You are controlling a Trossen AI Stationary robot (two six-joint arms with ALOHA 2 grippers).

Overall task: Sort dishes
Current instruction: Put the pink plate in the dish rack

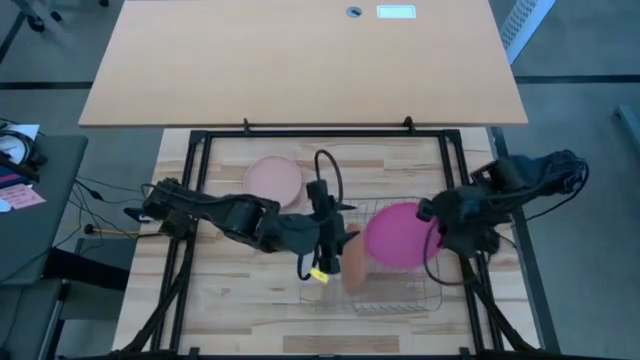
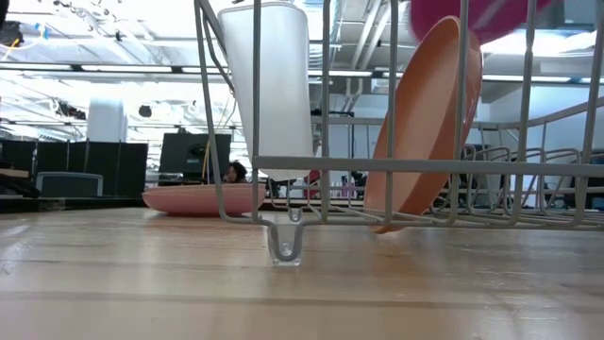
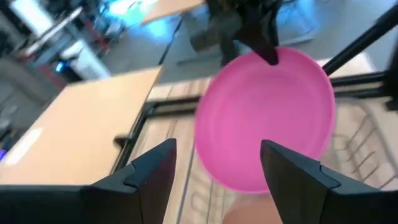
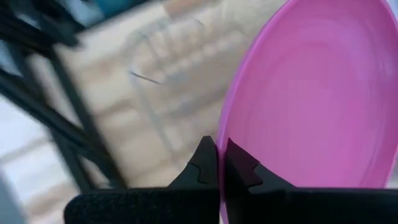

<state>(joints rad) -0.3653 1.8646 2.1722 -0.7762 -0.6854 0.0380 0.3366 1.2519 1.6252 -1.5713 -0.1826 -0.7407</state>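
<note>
- High view: the left gripper [image 1: 345, 243] sits at the centre of the frame, just above the silver wire rack [image 1: 395, 300], with its jaws apart and nothing between them.
- Just below and to the right of that gripper, a round orange-tan plastic plate [image 1: 354, 265] stands on edge in the rack.
- To the right of centre, a round magenta pink plastic plate [image 1: 398, 236] is held over the rack; the right gripper [image 1: 435, 240] meets it at its right rim.
- A round pale pink plastic plate [image 1: 274, 179] lies flat on the light wooden slatted table [image 1: 240, 300], up and to the left of the rack, apart from both arms.
- Low view: the orange-tan plate [image 2: 425, 123] leans tilted inside the rack wires [image 2: 326, 165] at right of frame, its lower edge down on the rack's floor wires.
- The pale pink plate [image 2: 203, 198] lies flat on the table at left of centre, behind the rack's corner.
- A translucent white upright object [image 2: 274, 85] shows behind the rack wires at upper centre.
- A bit of the magenta plate [image 2: 444, 14] shows at the top right edge.
- Left wrist view: the two dark fingers [image 3: 152, 171] stand wide apart at the bottom, and the magenta plate [image 3: 267, 118] fills the centre beyond them, gripped at its top rim by the other arm.
- Right wrist view: the fingers [image 4: 202, 165] are clamped together on the magenta plate's [image 4: 311, 106] rim, at bottom centre.
</note>
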